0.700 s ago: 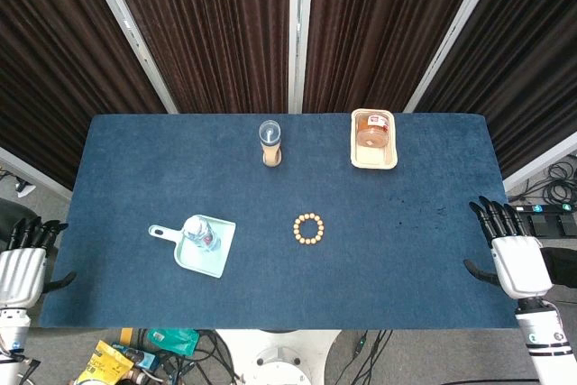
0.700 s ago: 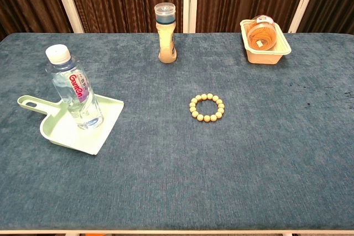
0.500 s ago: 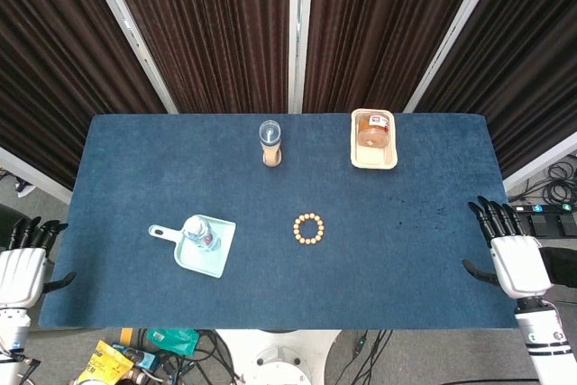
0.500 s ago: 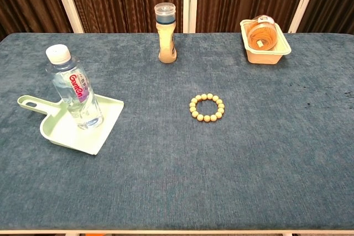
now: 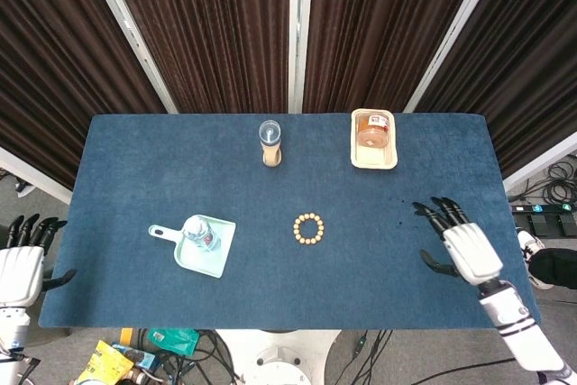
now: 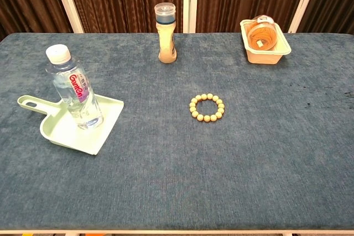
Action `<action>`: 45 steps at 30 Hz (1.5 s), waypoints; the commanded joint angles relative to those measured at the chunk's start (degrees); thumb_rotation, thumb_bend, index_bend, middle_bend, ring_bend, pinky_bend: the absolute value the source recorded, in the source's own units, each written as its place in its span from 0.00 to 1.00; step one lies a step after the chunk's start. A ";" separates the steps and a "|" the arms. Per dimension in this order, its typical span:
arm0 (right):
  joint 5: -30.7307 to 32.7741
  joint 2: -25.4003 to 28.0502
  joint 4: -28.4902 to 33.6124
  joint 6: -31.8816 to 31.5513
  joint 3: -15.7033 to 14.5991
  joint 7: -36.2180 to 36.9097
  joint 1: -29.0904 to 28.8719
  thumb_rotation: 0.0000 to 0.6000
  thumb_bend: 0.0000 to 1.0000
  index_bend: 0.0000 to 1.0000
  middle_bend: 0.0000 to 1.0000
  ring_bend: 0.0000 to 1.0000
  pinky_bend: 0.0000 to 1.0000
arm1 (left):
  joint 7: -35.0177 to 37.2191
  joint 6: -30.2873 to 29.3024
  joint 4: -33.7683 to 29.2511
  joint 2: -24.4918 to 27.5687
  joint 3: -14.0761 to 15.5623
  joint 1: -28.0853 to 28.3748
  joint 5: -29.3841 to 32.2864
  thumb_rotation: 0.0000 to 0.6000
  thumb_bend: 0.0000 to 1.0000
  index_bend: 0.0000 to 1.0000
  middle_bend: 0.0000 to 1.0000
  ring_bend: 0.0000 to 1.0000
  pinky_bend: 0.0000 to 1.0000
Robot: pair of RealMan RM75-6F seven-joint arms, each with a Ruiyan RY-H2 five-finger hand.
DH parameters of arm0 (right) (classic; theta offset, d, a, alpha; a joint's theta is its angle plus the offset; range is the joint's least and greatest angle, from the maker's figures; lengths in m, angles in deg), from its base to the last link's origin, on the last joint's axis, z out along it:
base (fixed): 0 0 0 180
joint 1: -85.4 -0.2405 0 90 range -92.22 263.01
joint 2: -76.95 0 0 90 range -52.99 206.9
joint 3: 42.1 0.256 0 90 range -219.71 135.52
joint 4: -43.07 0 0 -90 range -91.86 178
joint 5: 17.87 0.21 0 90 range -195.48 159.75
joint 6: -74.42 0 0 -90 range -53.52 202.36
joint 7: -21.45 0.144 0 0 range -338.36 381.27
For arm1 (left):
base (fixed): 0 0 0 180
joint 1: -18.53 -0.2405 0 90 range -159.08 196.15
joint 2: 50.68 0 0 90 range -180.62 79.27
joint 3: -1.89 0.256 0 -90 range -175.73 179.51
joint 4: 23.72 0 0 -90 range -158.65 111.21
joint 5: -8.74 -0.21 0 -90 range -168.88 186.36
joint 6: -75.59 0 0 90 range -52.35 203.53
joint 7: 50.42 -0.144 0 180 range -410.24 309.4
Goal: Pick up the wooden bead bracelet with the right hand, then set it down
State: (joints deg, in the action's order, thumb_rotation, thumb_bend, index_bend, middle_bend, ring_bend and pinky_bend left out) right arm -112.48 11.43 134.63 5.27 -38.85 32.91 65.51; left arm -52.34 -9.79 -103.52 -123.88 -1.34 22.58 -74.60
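Reach phase, nothing grasped yet. The wooden bead bracelet [image 5: 308, 228] lies flat on the table [image 5: 126, 146], a closed ring well in front of the tall capped bottle [image 5: 270, 142]. My right hand [image 5: 466, 250] is over the cloth well to the right of the bracelet, fingers spread, holding nothing. My left hand [image 5: 22, 268] sits off the table edge, far left of the bracelet, fingers apart, idle.

To do this step well I judge I should come over the ring from the right, drop low, and pinch one side of the beads between thumb and finger; a flat ring on nap gives little to get under.

The head view shows both hands. The chest view shows neither, but reads the bracelet's bead spacing better, and the water bottle [image 6: 75, 90] standing on the dustpan [image 6: 62, 131] left of the bracelet.
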 commanded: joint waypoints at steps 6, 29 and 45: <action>-0.09 -14.21 -8.78 20.98 3.50 -5.96 -18.17 1.00 0.26 0.24 0.29 0.02 0.00 | 0.87 0.52 0.46 -0.10 0.26 -0.27 0.48 1.00 0.04 0.20 0.16 0.06 0.02; -2.21 -36.70 -37.35 16.73 -1.11 -12.71 -24.83 1.00 0.30 0.42 0.31 0.09 0.01 | 4.46 0.88 2.21 -0.73 0.53 -1.33 1.39 1.00 0.04 0.20 0.16 0.06 0.02; -2.89 -42.06 -46.79 12.91 -4.30 -8.36 -24.58 1.00 0.21 0.48 0.34 0.10 0.01 | 6.32 1.71 3.19 -1.02 0.51 -1.44 1.77 1.00 0.04 0.20 0.16 0.06 0.02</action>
State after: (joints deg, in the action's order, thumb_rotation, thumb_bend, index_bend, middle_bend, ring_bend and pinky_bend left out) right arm -115.48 -30.15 88.44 18.34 -42.93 24.32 40.91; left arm -46.08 -8.09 -100.38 -124.89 -0.83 21.16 -72.84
